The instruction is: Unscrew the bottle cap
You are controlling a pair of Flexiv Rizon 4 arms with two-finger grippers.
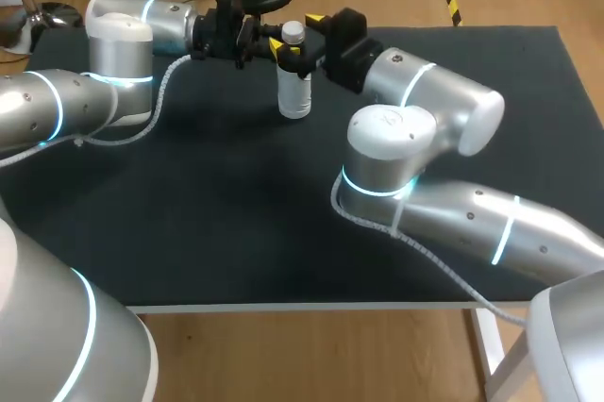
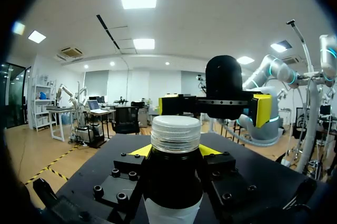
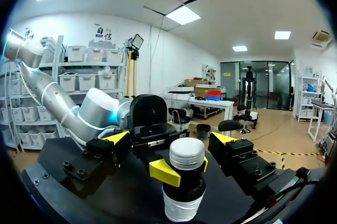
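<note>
At the matte black table's (image 1: 189,232) twelve o'clock, the round dark bottle (image 2: 174,182) has a white label and a ridged silvery-white plastic cap (image 2: 175,133). The black left gripper (image 2: 175,153) and right gripper (image 3: 170,139) have bright yellow tips. The silver left arm (image 1: 57,105) and right arm (image 1: 444,105) bear glowing cyan rings.

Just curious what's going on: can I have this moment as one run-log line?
bottle upright on table | cap on | left gripper shut on bottle below cap | right gripper open, not touching cap
</note>
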